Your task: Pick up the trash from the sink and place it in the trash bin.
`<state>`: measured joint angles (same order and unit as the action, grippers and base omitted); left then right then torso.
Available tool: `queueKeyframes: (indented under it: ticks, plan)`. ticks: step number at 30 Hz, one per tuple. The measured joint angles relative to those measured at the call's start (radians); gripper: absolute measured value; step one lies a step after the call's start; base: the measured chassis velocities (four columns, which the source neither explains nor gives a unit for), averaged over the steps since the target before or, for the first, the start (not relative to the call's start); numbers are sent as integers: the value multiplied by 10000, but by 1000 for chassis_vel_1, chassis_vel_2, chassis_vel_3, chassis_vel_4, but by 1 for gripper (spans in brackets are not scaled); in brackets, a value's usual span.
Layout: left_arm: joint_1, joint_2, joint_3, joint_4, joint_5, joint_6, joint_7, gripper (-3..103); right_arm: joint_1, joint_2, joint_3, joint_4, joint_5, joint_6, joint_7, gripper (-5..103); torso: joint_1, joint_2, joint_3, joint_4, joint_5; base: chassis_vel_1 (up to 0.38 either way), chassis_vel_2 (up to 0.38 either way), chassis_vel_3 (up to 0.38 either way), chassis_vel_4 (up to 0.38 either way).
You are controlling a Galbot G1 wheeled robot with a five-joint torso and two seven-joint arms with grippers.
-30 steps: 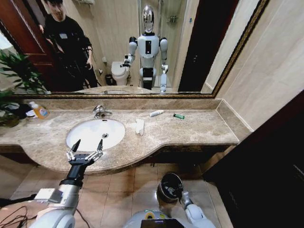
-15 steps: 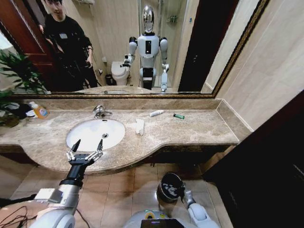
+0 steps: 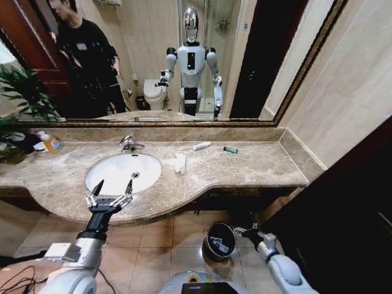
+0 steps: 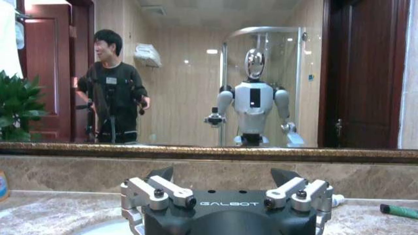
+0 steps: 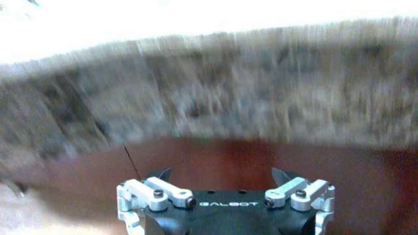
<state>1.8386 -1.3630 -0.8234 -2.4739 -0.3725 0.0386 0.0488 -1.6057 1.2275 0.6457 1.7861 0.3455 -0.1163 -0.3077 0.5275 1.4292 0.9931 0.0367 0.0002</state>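
The white oval sink (image 3: 113, 177) sits in the marble counter, and no litter shows in its bowl. Trash lies on the counter to its right: a folded white tissue (image 3: 180, 163), a white tube (image 3: 201, 146) and a green stick (image 3: 230, 149). My left gripper (image 3: 113, 185) hovers open over the counter's front edge, just in front of the sink, and holds nothing. The trash bin (image 3: 214, 236) stands on the floor under the counter. My right gripper (image 3: 244, 231) is low, beside the bin's right rim, open and holding nothing. In the left wrist view, the green stick (image 4: 398, 211) lies far right.
A chrome tap (image 3: 128, 144) stands behind the sink. An orange-labelled soap bottle (image 3: 50, 142) and a potted plant (image 3: 18, 92) are at the far left. A large mirror backs the counter. A dark wall panel (image 3: 343, 220) closes in the right side.
My right arm has swung out to the right and up, from lower down at the bin to beside its right rim. The left arm has not moved.
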Motion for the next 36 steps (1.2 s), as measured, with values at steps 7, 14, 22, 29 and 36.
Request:
queueKeyframes:
  ticks: [7, 14, 22, 29, 36]
  plan:
    - [0, 0, 0, 0, 0, 0, 0, 100, 222, 424, 854, 2387, 447, -974, -42, 100, 0, 0, 0, 1, -4, 0, 0, 0, 0]
    - [0, 0, 0, 0, 0, 0, 0, 100, 1828, 575, 301, 4502, 849, -2593, 1209, 100, 0, 0, 1, 2, -4, 0, 0, 0, 0]
    - [0, 0, 0, 0, 0, 0, 0, 100, 3559, -273, -385, 3980, 1325, -3340, 1722, 100, 1, -1, 1, 3, -1, 0, 0, 0, 0]
    - [0, 0, -1, -1, 0, 0, -2, 100, 4955, -1551, -501, 1393, 1618, -1628, -4, 100, 1, -1, 2, 2, 2, 0, 0, 0, 0]
    - [-1, 0, 0, 0, 0, 0, 1, 100, 7069, -2745, -1040, -1301, 2485, -1556, -1801, 100, 2, -1, 1, 0, 1, 0, 0, 0, 0]
